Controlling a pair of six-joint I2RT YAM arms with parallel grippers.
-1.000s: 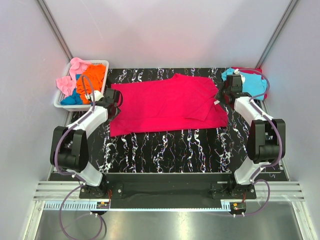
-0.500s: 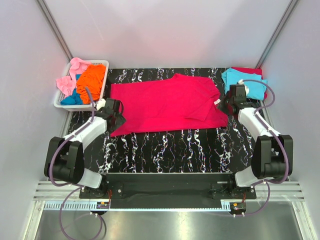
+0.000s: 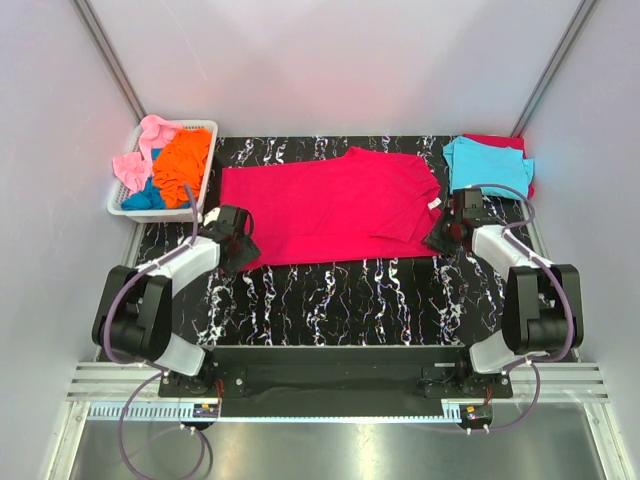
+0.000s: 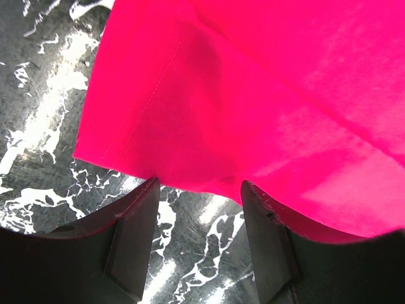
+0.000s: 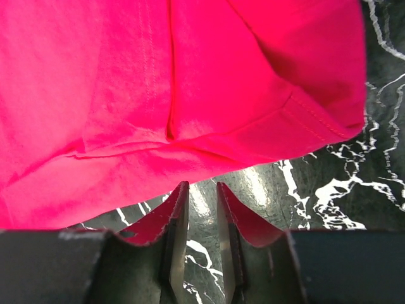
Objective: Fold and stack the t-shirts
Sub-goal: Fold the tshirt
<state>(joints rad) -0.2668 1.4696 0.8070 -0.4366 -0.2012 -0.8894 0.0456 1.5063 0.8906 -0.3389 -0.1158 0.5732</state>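
Observation:
The large crimson-red t-shirt (image 3: 340, 205) lies spread flat on the black marbled table (image 3: 340, 295). My left gripper (image 3: 240, 250) is low at its near-left corner. In the left wrist view this gripper (image 4: 201, 190) is open and empty, its tips at the shirt's hem (image 4: 158, 126). My right gripper (image 3: 443, 238) is at the near-right corner. In the right wrist view it (image 5: 201, 190) is open by a narrow gap with only table between the jaws, just short of the shirt's edge (image 5: 209, 145). A folded cyan t-shirt (image 3: 487, 165) lies at the back right.
A white slotted basket (image 3: 150, 214) at the back left holds orange (image 3: 183, 165), pink (image 3: 140, 150) and blue (image 3: 148, 195) t-shirts. A red cloth (image 3: 500, 141) shows under the cyan one. Grey walls close in both sides and the back.
Both grippers have moved toward me along the crimson shirt's side edges, from partway along them down to its near corners. The shirt's near corners have not moved.

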